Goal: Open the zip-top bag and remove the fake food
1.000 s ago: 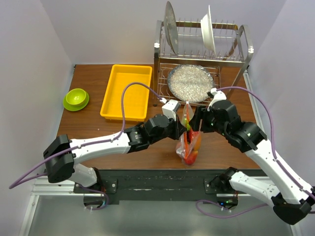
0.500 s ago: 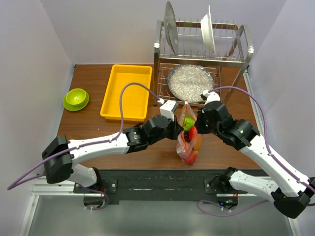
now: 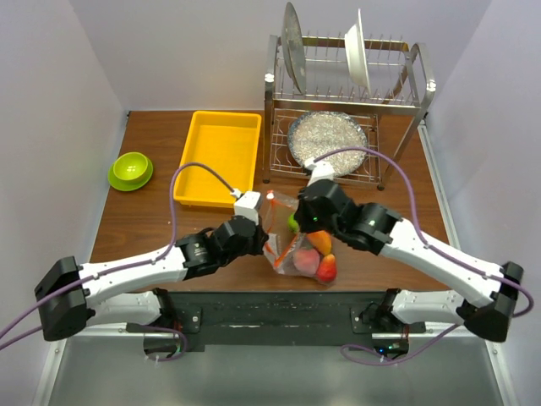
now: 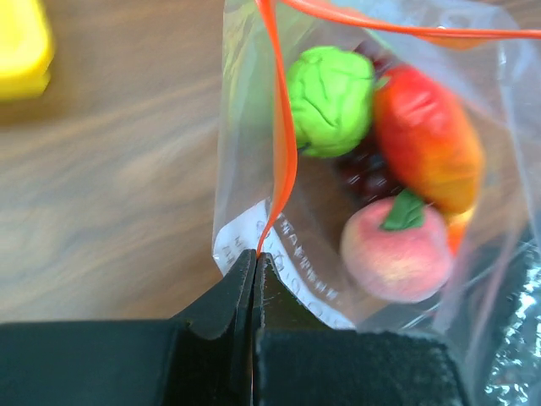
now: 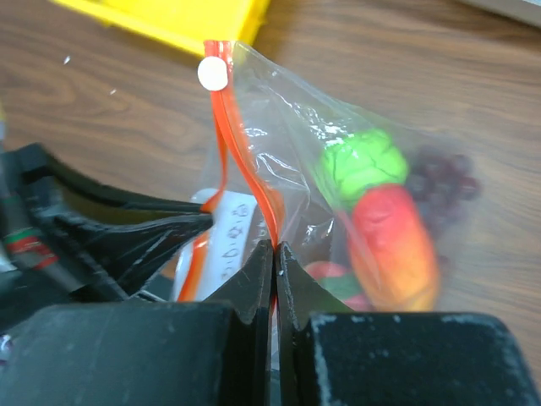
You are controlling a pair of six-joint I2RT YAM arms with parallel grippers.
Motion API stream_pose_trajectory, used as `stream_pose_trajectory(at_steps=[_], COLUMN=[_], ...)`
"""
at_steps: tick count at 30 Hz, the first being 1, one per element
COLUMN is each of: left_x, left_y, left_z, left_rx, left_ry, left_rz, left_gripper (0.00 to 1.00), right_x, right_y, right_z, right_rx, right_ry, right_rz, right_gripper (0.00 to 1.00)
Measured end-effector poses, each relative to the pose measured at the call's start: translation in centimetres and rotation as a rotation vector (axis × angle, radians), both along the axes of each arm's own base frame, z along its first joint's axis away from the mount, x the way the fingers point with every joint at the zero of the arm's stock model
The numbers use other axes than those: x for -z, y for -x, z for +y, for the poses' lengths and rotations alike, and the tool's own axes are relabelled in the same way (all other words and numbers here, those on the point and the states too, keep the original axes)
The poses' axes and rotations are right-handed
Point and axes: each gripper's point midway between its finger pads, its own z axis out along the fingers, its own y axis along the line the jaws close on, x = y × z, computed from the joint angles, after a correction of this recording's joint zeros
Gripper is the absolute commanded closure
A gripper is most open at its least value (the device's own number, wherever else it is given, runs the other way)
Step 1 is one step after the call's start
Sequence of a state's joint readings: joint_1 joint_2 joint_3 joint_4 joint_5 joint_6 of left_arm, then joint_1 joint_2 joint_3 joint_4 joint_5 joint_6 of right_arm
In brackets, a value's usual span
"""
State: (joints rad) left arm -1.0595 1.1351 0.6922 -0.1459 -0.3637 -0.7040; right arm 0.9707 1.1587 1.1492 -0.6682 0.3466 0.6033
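The clear zip-top bag [image 3: 287,245] hangs between both grippers near the table's front edge. Its orange-red zip strip [image 5: 241,165] is split into two diverging bands. My left gripper [image 4: 256,254] is shut on one band of the zip-top bag [image 4: 254,211]. The other band is pinched in my shut right gripper [image 5: 275,247]. In the top view the left gripper [image 3: 262,243] is left of the bag and the right gripper [image 3: 303,223] above it. Fake food lies inside: a green round fruit [image 4: 331,100], an orange-red piece [image 4: 427,139], a pink peach [image 4: 396,249] and dark grapes [image 5: 439,182].
A yellow tray [image 3: 218,158] lies at the back left, with a lime-green bowl [image 3: 130,169] further left. A wire dish rack [image 3: 347,85] at the back right holds upright plates and a round speckled pan [image 3: 328,142].
My right gripper has shut on the bag's zip strip. Both arms have moved left and toward the front edge with the bag, and its mouth has spread apart.
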Motion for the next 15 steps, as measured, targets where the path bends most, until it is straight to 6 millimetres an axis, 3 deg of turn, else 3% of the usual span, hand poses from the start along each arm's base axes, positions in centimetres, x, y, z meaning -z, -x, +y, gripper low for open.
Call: stream_pose_trajectory(at_steps=[3, 4, 7, 9, 15], left_x=[1.7, 2.2, 2.4, 1.6, -1.5], left_y=[0.8, 1.1, 1.6, 1.7, 1.7], left_z=[2.2, 2.9, 4.7, 5.3, 5.1], left_rx=[-0.025, -0.034, -0.067, -0.083, -0.078], left_ry=[-0.028, -0.033, -0.033, -0.009, 0.085], left_rz=[0.029, 0.038, 0.050, 0.043, -0.002], left_gripper=[0.91, 0.83, 0.73, 0.73, 0.84], right_x=[1.4, 2.0, 3.8, 4.5, 4.9], right_y=[0.2, 0.2, -0.3, -0.6, -0.7], right_z=[2.5, 3.2, 4.6, 5.0, 6.1], right_rx=[-0.022, -0.025, -0.018, -0.012, -0.006], right_ry=[0.010, 0.016, 0.036, 0.042, 0.026], right_rz=[0.010, 0.015, 0.032, 0.036, 0.030], right_gripper=[1.00, 1.00, 1.00, 1.00, 1.00])
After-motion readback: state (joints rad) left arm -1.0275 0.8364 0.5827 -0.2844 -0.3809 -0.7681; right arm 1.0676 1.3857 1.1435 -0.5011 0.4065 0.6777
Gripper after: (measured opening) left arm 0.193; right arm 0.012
